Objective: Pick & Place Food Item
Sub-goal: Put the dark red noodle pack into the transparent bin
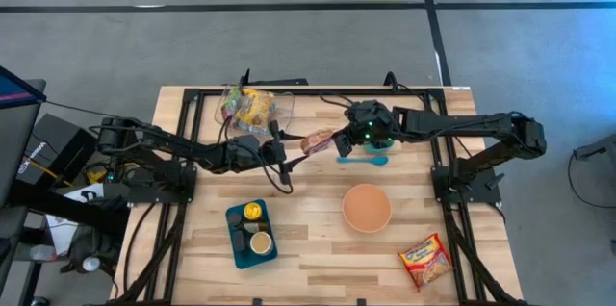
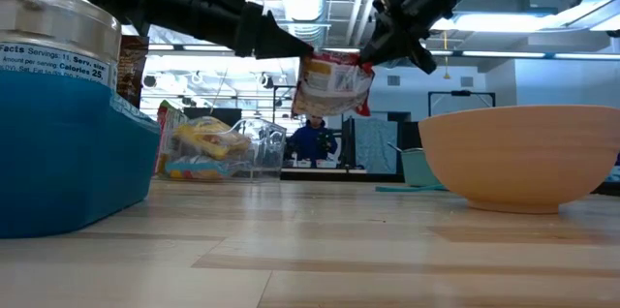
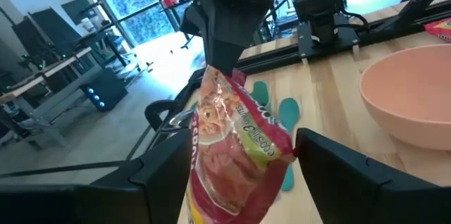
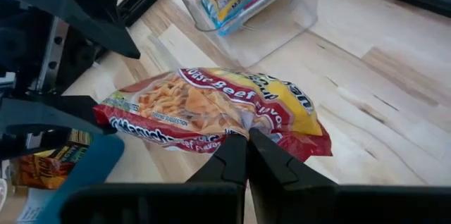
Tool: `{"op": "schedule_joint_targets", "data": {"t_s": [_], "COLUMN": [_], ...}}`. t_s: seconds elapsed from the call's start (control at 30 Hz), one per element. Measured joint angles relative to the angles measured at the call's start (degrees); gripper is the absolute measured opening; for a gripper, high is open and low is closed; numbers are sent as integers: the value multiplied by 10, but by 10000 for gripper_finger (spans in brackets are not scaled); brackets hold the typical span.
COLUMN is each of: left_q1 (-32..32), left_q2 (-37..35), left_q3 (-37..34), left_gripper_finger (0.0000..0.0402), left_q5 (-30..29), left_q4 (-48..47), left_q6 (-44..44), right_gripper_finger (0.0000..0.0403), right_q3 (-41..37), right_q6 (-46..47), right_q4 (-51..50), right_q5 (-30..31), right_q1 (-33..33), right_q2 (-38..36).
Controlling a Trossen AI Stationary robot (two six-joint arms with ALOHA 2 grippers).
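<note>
A red and yellow noodle packet (image 1: 316, 140) hangs in the air over the table's far middle, between my two grippers. My right gripper (image 4: 246, 146) comes from the table's right and is shut on it. My left gripper (image 3: 243, 175) comes from the table's left and is open. Its two fingers (image 3: 169, 175) stand on either side of the packet's end. I cannot tell whether they touch it. In the low view the packet (image 2: 332, 83) hangs well above the wood. My right gripper pinches the packet's long edge (image 4: 243, 127), about its middle, between its two shut fingers. The fingers come slanting down from the table's right side. The packet is lifted clear of the table and hangs below the fingertips (image 2: 373, 56).
A clear box (image 1: 252, 106) of packets stands at the far left. A teal spoon (image 1: 364, 160) lies under my right gripper. An orange bowl (image 1: 367, 207) stands at the middle. A blue tray (image 1: 238, 245) with cans is near left, and a second packet (image 1: 424, 258) lies near right.
</note>
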Motion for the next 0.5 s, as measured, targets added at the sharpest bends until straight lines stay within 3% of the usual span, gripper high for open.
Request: {"op": "schedule_joint_targets", "data": {"t_s": [0.5], "left_q1": [0], "left_q2": [0], "left_q3": [0], "left_gripper_finger": [246], "left_q5": [8], "left_q4": [-17], "left_q6": [-2], "right_gripper_finger": [0], "right_q3": [0], "right_q6": [-2], "right_q4": [27], "right_q5": [-30], "right_q1": [-4], "right_q2": [0]}}
